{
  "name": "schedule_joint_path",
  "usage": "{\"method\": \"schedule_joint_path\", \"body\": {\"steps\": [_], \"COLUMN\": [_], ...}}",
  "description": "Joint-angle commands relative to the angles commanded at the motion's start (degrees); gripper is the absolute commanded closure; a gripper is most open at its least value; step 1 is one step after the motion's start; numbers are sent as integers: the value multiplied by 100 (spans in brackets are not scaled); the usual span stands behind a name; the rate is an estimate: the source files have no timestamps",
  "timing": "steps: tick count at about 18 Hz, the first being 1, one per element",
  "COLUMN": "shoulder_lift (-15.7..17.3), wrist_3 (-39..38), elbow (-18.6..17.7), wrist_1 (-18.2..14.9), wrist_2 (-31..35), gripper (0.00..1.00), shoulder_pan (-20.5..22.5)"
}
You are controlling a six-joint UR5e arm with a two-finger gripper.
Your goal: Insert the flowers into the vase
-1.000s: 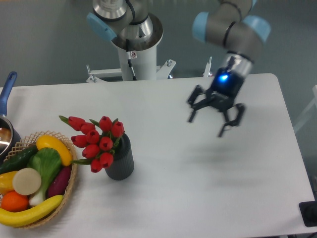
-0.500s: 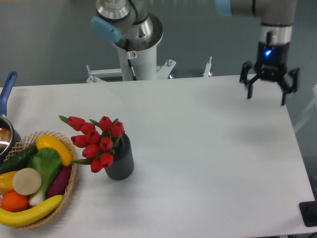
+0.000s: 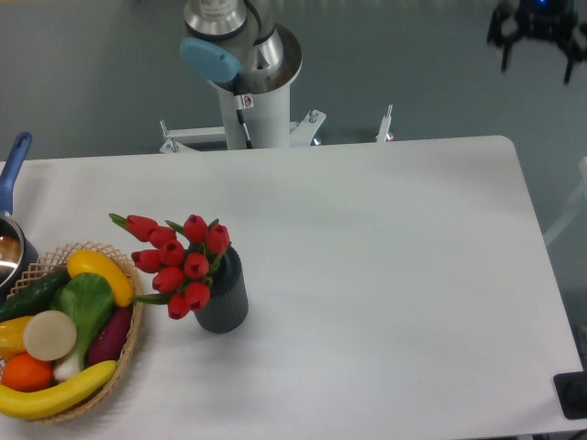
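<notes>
One vase [image 3: 223, 295], dark grey, ribbed. One bunch of flowers [image 3: 177, 261] in it; about ten red buds countable, a few overlapping so the count is not exact. One wicker basket [image 3: 134, 323], far down-left of the jaws, like the vase. In the basket: three yellow pieces, a banana [image 3: 57, 394], a yellow squash-like one [image 3: 100, 273] and another at the basket's left edge; one orange [image 3: 26, 371]; one dark green cucumber [image 3: 33, 295]; one leafy green [image 3: 84, 305]; one purple piece [image 3: 112, 336]; one pale round slice [image 3: 49, 335]. One pot [image 3: 11, 240] with one blue handle, cut off by the frame edge. One gripper [image 3: 537, 35], two fingers. One tabletop [image 3: 385, 293].
</notes>
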Motion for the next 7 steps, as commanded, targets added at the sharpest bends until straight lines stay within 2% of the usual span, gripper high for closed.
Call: {"method": "schedule_joint_path", "body": {"steps": [4, 7], "shoulder_lift": [317, 581], "wrist_3": [1135, 1549], "elbow": [0, -114], "wrist_1": [-669, -793], "wrist_2": [9, 9], "gripper": [0, 0], "shoulder_pan": [870, 1442]}}
